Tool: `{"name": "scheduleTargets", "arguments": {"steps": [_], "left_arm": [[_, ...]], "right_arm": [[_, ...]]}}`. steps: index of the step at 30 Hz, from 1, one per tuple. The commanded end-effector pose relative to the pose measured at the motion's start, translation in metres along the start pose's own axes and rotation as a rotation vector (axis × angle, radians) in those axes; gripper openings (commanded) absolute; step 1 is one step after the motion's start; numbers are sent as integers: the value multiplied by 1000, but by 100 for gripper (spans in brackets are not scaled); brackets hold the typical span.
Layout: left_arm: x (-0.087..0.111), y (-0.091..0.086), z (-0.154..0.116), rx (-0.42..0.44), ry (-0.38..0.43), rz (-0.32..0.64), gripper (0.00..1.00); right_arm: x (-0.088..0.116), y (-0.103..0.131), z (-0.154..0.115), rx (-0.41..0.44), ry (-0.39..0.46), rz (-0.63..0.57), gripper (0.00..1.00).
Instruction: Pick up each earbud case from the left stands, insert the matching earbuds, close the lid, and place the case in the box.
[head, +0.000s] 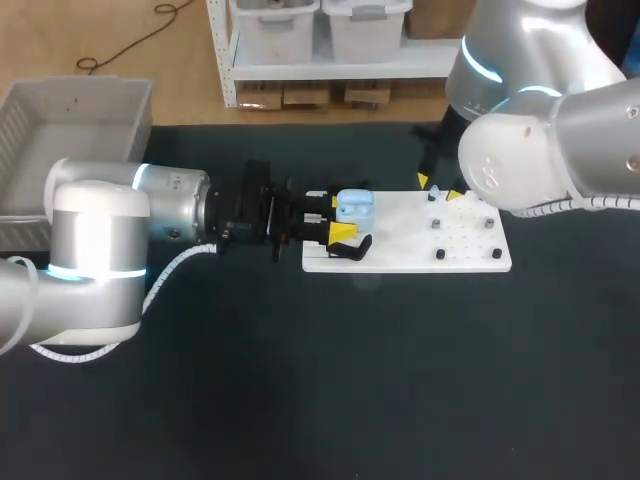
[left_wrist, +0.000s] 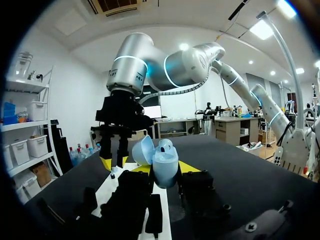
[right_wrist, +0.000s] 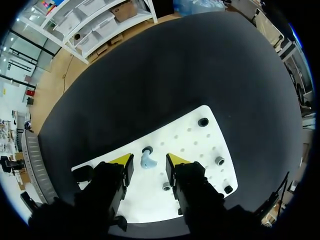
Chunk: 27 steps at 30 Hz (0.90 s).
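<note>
1. Left hand (head: 340, 218): comes in from the left side of the counter (head: 300, 400) and grips the earbud case (head: 355, 205) from two sides with its yellow-tipped fingers.
2. Earbud case: light blue, stands upright between the left fingers with its lid swung open, over the left end of the white board (head: 470, 255). Shows in the left wrist view (left_wrist: 165, 167) with the lid tilted to one side of the body.
3. Black stand (head: 352, 247): sits on the left end of the board, just beside the left hand's nearer finger.
4. Right hand (right_wrist: 148, 160): points down over the board with its fingers narrowly apart, one on each side of a light-blue earbud (right_wrist: 147, 161). Leaves a small gap at each fingertip, so touches nothing.
5. Earbud: stands in a dark peg on the board, between the right fingers.
6. Other dark pegs (right_wrist: 219, 160): stand scattered over the right half of the board.
7. Grey box (head: 60, 110): sits at the far left corner of the counter, well apart from both hands.
</note>
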<state>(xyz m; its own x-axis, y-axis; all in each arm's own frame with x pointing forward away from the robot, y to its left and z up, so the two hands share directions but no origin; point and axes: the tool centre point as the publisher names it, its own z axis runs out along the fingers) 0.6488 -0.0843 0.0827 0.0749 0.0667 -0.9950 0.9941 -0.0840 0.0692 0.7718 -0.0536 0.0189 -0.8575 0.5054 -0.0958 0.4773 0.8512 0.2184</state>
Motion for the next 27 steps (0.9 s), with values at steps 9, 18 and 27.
{"name": "scheduleTargets", "arguments": {"steps": [9, 18, 27], "left_arm": [[0, -1, 0, -2, 1, 1, 0], [0, -1, 0, -2, 1, 1, 0], [0, -1, 0, -2, 1, 1, 0]], "right_arm": [[4, -5, 3, -26, -10, 33, 39], [3, -3, 3, -30, -13, 37, 36], [1, 0, 3, -31, -10, 30, 32]]}}
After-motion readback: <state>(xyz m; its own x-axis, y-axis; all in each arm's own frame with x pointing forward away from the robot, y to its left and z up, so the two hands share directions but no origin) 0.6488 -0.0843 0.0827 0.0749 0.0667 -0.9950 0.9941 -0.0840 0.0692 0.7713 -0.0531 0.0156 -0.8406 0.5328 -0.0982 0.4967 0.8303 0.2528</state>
